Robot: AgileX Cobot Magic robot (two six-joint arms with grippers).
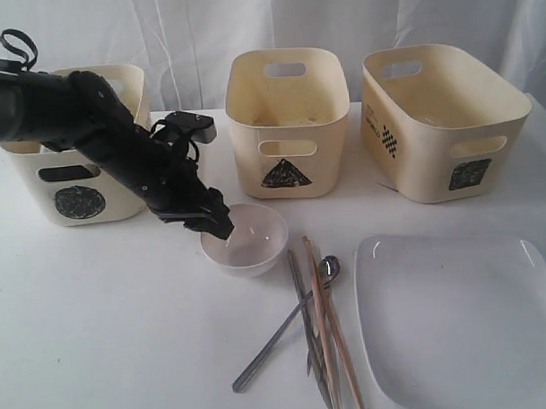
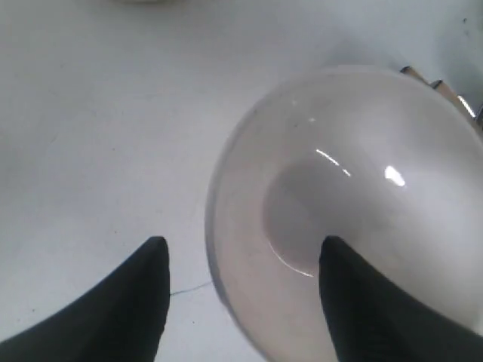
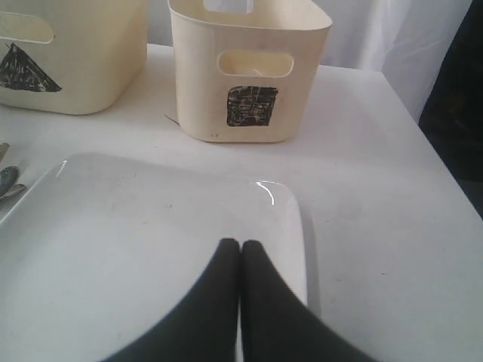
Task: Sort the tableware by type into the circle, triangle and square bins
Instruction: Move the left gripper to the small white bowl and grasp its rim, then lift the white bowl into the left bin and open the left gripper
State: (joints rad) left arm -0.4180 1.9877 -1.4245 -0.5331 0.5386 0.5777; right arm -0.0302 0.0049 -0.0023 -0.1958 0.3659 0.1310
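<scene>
Behind the wooden chopsticks (image 1: 331, 337) at the table's (image 1: 99, 354) front edge, the small white bowl (image 1: 245, 239) is straddled at its rim by the spread left gripper (image 2: 243, 243), not yet closed, so pinching the rim and lifting it clear is judged the next move.

Left arm (image 1: 91, 139) slanted downward, left jaws spread wide; right jaws pressed tightly together.

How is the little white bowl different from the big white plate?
The small round white bowl is deep and curved; the large square white plate is flat and shallow. The bowl is much smaller than the plate. Both are glossy white and rest on the table.
</scene>
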